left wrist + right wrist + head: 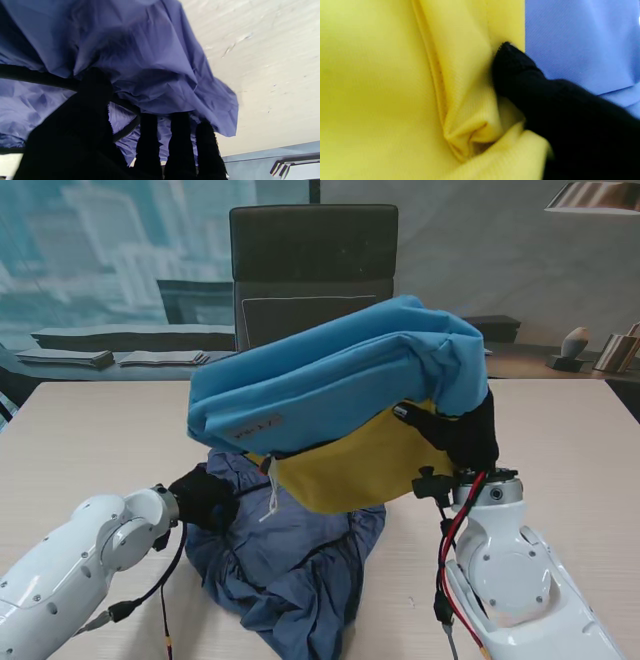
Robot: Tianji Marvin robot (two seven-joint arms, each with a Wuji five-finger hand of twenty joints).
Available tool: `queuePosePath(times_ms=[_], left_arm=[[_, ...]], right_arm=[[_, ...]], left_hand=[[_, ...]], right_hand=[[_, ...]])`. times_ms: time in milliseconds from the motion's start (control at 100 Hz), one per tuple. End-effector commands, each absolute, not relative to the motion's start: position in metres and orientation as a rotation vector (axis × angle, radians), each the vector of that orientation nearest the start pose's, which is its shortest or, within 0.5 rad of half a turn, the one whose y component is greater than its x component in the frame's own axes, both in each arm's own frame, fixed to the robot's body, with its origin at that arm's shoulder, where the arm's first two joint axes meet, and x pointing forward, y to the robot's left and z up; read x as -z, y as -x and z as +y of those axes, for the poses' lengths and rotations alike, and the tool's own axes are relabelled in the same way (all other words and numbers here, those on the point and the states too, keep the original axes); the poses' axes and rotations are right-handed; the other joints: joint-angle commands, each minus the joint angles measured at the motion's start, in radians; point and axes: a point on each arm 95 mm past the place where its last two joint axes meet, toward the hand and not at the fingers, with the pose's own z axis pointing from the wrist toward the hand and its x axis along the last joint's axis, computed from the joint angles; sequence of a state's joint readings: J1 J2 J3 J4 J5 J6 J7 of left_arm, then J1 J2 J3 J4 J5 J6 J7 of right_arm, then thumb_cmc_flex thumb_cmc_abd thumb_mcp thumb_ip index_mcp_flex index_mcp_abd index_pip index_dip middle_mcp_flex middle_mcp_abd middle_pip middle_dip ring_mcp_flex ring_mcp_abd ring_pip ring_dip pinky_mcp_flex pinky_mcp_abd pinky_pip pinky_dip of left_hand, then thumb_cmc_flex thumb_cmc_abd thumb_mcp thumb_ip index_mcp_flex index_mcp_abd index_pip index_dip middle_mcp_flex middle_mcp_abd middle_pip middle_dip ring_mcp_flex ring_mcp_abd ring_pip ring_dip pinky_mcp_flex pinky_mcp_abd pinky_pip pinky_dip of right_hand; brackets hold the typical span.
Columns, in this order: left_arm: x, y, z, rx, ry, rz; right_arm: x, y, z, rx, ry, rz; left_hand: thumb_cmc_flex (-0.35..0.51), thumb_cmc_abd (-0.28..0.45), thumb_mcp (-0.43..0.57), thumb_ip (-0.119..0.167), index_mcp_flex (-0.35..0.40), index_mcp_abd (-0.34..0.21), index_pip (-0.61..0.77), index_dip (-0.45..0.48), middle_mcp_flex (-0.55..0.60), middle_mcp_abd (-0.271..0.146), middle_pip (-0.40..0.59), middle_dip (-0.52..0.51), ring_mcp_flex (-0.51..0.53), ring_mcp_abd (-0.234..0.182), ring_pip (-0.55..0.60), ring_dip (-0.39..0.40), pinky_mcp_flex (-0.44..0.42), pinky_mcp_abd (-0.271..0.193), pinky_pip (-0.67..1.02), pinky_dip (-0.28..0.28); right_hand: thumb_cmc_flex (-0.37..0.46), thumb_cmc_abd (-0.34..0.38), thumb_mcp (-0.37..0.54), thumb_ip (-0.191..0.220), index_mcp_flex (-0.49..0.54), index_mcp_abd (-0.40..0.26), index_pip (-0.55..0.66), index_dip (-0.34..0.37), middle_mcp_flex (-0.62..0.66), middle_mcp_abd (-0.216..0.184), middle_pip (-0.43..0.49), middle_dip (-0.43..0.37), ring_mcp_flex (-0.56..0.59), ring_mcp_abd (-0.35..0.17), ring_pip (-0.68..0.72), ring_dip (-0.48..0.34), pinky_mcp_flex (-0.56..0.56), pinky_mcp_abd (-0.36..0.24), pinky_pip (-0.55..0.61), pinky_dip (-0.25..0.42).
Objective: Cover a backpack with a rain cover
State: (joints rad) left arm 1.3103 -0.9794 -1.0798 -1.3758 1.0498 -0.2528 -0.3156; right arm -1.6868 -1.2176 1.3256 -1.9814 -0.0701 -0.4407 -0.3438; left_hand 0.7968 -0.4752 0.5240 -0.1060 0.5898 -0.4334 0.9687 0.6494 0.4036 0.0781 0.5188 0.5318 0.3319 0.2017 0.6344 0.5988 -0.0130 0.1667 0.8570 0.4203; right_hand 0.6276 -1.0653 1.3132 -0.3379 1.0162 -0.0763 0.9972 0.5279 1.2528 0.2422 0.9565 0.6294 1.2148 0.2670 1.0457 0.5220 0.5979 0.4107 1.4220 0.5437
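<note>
The backpack (340,395), light blue on its upper part and yellow on its lower part, is held up off the table (90,440) at a tilt, its right end higher than its left, above the middle of the tabletop. The right hand (465,435), in a black glove, grips the backpack at its right end where blue meets yellow; in the right wrist view 1 gloved finger (515,67) presses into a fold of the yellow fabric (382,87) right beside the blue fabric (577,37), so the fingers are clamped on the bag. Under the backpack, the rain cover (290,565) lies crumpled on the table, a dark blue-grey heap spreading toward me. The left hand (205,498), also gloved in black, sits at the cover's left edge; in the left wrist view its fingers (180,140) reach into the purple-blue folds (140,57), with a black elastic cord (37,80) running across them near the thumb, though I cannot tell whether they actually pinch the cloth. A dark office chair (312,265) stands behind the table.
</note>
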Motion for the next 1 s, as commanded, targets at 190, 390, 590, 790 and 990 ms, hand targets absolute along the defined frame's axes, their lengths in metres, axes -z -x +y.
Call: queuePosePath(times_ms=[190,390,590,790,990], left_arm=[[0.346,-0.454,0.025,1.277,1.179,1.947],[0.339,-0.447,0.022,1.253,1.132,1.958],[0.337,-0.439,0.029,1.270,1.087,1.928],[0.334,-0.436,0.030,1.323,1.026,1.890],[0.330,-0.421,0.041,1.282,0.978,1.877]], right_arm=[[0.198,-0.350,0.039,2.845,1.447,-0.299],[0.222,-0.373,0.052,2.898,1.494,-0.457],[0.256,-0.395,0.063,2.907,1.561,-0.719],[0.280,-0.407,0.072,2.903,1.571,-1.068],[0.300,-0.418,0.075,2.838,1.537,-1.448]], left_hand=[[0.029,0.025,0.064,-0.045,0.011,0.073,0.073,0.084,0.268,0.047,0.038,-0.016,0.234,0.058,0.079,0.002,0.109,0.093,0.064,0.041],[0.013,0.036,0.087,-0.059,-0.001,0.084,0.076,0.093,0.310,-0.017,0.047,-0.013,0.271,0.030,0.074,-0.001,0.067,0.070,0.045,0.037],[0.023,0.040,0.093,-0.065,-0.006,0.129,0.080,0.099,0.325,-0.110,0.045,0.037,0.298,-0.075,0.034,-0.029,0.069,0.030,0.066,0.048],[0.027,0.055,0.098,-0.072,-0.030,0.164,0.097,0.105,0.319,-0.124,0.034,0.061,0.300,-0.088,0.033,-0.035,0.092,0.017,0.094,0.060],[0.020,0.097,0.050,-0.075,-0.038,0.183,0.103,0.100,0.300,-0.119,0.044,0.044,0.293,-0.083,0.034,-0.040,0.101,0.007,0.105,0.066]], right_hand=[[0.052,0.128,0.087,0.031,0.019,-0.167,0.085,0.050,-0.008,0.016,0.031,0.010,0.044,-0.062,0.040,0.020,0.009,0.020,-0.009,0.008],[0.055,0.124,0.091,0.031,0.011,-0.186,0.087,0.063,-0.034,0.012,0.038,0.018,0.016,-0.067,0.042,0.024,-0.001,0.012,-0.015,0.012],[0.073,0.119,0.096,0.037,0.030,-0.185,0.090,0.072,-0.042,0.028,0.048,0.017,-0.003,-0.058,0.062,0.036,-0.005,0.023,-0.020,0.015],[0.082,0.118,0.094,0.041,0.051,-0.171,0.079,0.067,-0.030,0.045,0.052,0.017,0.015,-0.055,0.085,0.046,0.016,0.040,-0.012,0.022],[0.095,0.119,0.087,0.047,0.067,-0.153,0.072,0.058,-0.017,0.070,0.060,0.039,0.044,-0.036,0.125,0.057,0.052,0.080,0.015,0.049]])
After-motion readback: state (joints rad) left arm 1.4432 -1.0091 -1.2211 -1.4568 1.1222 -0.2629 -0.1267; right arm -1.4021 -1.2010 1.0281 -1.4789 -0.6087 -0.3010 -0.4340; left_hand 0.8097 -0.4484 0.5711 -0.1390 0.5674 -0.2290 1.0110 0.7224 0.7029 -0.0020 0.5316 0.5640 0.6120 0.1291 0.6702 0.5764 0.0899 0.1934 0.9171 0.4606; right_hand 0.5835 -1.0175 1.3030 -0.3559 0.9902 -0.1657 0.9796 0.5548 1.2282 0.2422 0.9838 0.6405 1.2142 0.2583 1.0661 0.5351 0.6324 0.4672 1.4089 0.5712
